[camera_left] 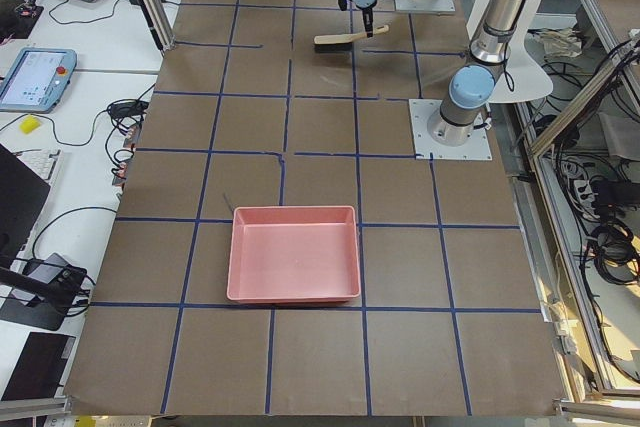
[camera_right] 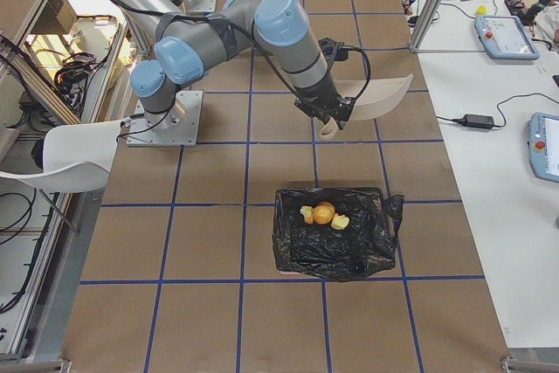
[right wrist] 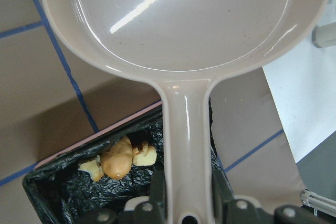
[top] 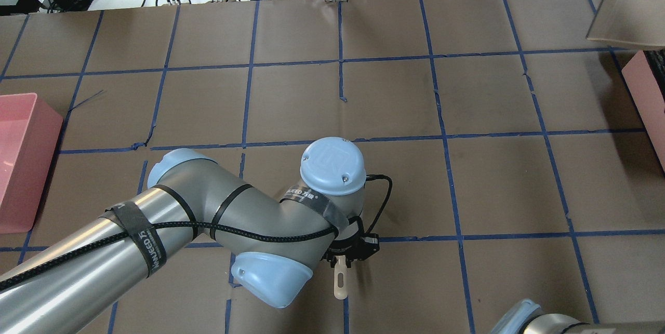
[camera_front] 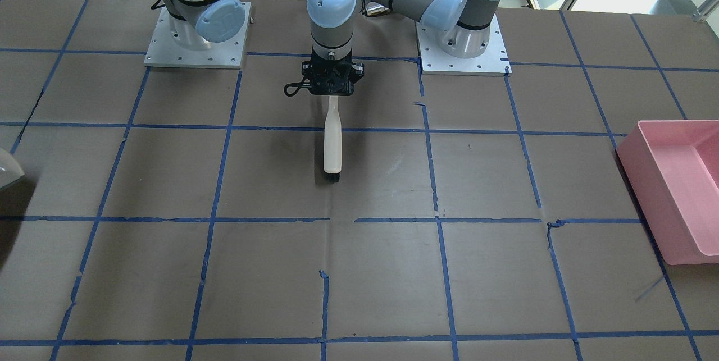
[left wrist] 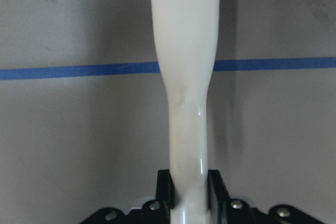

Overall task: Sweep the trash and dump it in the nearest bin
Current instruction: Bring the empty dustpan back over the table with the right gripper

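Observation:
The trash, a tan potato-like lump (camera_right: 323, 213) and two pale apple pieces (camera_right: 340, 222), lies inside a bin lined with a black bag (camera_right: 336, 242). In the right wrist view the lump (right wrist: 118, 160) shows below the pan. My right gripper (right wrist: 188, 198) is shut on the handle of a beige dustpan (right wrist: 184, 30), which is empty and held in the air just beyond the bin. My left gripper (camera_front: 331, 85) is shut on the white handle of a brush (camera_front: 332, 145), whose black bristles rest near the table's middle.
A pink bin (camera_front: 674, 187) stands at the table's end on my left and looks empty (camera_left: 293, 252). The brown table carries a grid of blue tape (camera_front: 438, 220). Tablets and cables (camera_left: 40, 72) lie on the white bench beyond the table.

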You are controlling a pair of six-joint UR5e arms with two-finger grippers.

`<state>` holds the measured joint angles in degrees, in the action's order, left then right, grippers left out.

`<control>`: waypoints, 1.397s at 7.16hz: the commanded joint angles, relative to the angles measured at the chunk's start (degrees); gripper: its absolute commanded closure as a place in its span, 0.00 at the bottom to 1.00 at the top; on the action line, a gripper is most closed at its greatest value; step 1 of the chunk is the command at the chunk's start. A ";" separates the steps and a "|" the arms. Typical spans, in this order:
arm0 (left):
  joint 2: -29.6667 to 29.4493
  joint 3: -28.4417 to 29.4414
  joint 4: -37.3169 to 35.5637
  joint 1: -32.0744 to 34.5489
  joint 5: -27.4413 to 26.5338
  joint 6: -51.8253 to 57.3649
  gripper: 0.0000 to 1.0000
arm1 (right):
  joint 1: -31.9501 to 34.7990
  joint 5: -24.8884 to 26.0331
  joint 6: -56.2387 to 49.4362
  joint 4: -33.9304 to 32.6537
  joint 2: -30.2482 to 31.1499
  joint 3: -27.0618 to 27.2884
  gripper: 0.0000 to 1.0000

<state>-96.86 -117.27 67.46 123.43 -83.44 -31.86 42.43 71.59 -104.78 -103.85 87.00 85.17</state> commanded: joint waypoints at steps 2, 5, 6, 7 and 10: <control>-0.08 -0.59 -0.57 -0.04 0.03 -0.13 0.98 | 10.98 5.40 20.96 0.40 0.89 4.56 1.00; -0.34 -0.68 -1.10 -0.04 0.12 0.13 0.94 | 21.51 8.89 41.94 -0.56 -2.61 5.53 1.00; -0.34 -0.59 -1.10 -0.04 0.12 0.13 0.87 | 25.21 10.49 49.07 -1.44 -4.45 5.36 1.00; -0.43 -0.59 -1.19 -0.04 0.12 0.13 0.84 | 28.03 11.20 55.93 -1.88 -5.43 5.36 1.00; -0.52 -0.59 -1.10 -0.12 0.03 1.26 0.59 | 36.99 11.82 79.37 -3.28 -8.94 5.10 1.00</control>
<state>-97.36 -117.87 66.29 123.34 -83.38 -31.38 75.22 83.18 -36.40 -106.05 79.84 90.35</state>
